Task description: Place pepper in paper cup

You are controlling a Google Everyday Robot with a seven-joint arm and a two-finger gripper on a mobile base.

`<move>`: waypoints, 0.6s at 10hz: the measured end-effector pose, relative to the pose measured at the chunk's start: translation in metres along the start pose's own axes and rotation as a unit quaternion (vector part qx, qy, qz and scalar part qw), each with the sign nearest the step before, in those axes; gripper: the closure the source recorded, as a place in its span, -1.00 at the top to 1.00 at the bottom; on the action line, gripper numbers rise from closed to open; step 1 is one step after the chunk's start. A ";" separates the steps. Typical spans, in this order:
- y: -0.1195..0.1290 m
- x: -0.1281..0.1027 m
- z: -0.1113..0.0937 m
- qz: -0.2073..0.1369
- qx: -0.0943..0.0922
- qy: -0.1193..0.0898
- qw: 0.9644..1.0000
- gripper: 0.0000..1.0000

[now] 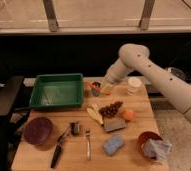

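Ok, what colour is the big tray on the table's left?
Green tray, best in the camera view; the end effector hovers between it and the paper cup.

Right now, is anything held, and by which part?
The gripper, jaws shut left of the paper cup, seems to pinch the pepper; which part cannot be told.

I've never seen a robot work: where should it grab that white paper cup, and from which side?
Probably pinch the paper cup across its rim, from straight above: it stands upright, round and open-topped. The gripper, shut on the pepper, hangs just left of it in the view.
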 end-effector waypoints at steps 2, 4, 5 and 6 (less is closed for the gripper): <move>-0.026 0.014 -0.019 0.023 0.015 -0.050 0.998 -1.00; -0.036 0.024 -0.028 0.035 0.024 -0.068 0.997 -1.00; -0.034 0.025 -0.027 0.033 0.023 -0.064 0.997 -1.00; -0.035 0.019 -0.024 0.033 0.030 -0.061 0.997 -1.00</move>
